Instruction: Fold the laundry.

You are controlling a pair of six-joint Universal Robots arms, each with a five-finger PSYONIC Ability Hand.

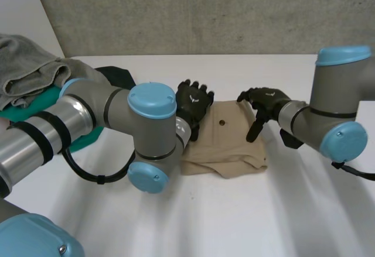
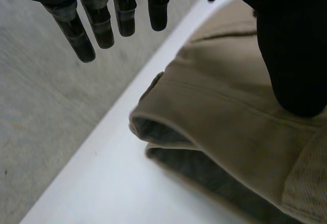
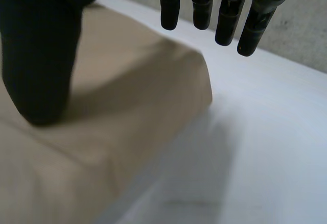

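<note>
A beige garment (image 1: 225, 146) lies folded into a thick rectangle in the middle of the white table (image 1: 246, 216). My left hand (image 1: 193, 103) is at its left far edge. In the left wrist view its fingers (image 2: 102, 22) hang straight, clear of the garment (image 2: 219, 117), and only the thumb (image 2: 294, 55) hovers over it. My right hand (image 1: 266, 100) is at the right far corner. Its thumb (image 3: 41, 66) hovers over the garment's top (image 3: 127, 91), while the straight fingers (image 3: 225, 15) reach past the corner over bare table. Neither hand grips the cloth.
A pile of laundry sits at the table's left: a grey towel (image 1: 26, 69) over a teal cloth (image 1: 32, 109), with a dark cloth (image 1: 117, 74) behind my left arm. A concrete wall (image 1: 205, 11) runs along the far edge.
</note>
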